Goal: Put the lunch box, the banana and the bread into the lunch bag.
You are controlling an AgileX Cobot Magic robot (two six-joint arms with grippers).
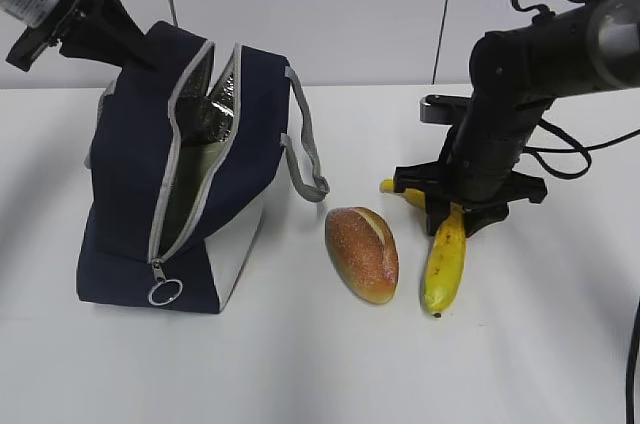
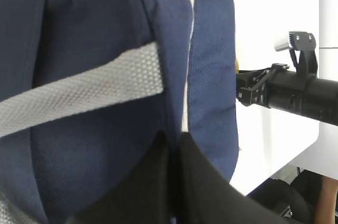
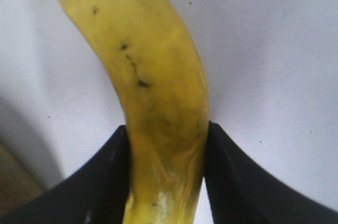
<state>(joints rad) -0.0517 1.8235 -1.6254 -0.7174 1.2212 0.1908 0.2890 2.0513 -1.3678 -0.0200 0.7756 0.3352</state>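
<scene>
Closest to the front edge of the desk (image 1: 300, 364) is the near end of the banana; the ring pull of the zipper (image 1: 165, 292) is dangling at the bottom front corner of the lunch bag (image 1: 130, 234). The bag stands upright on the left part of the desk, unzipped along the top and down the front, so you can see the silver lining inside the gap. One grey strap handle (image 1: 308, 149) hangs off its right side.

Just right of the bag, roughly mid-desk, lies the bread (image 1: 362, 253), flat on the surface, not touching anything. Right next to it, a small gap between them, is the banana (image 1: 446, 254), its near end pointing toward the front edge.

The right hand (image 1: 452, 212) is down over the far half of the banana, and the right wrist view shows both black fingers (image 3: 232, 182) pressed against either side of the fruit, so it's clamped on the banana. The banana looks like it's on the desk or barely off it, can't really tell which.

Further back on the left, the left hand (image 1: 140, 49) is up at the top rear corner of the bag. In the left wrist view the fingers (image 2: 158, 182) look pinched together on the navy fabric next to a grey strap (image 2: 79, 92), so it's holding the bag by its top edge.

No lunch box visible from outside; there's a greenish surface showing inside the bag opening, but I can't say what it is.
</scene>
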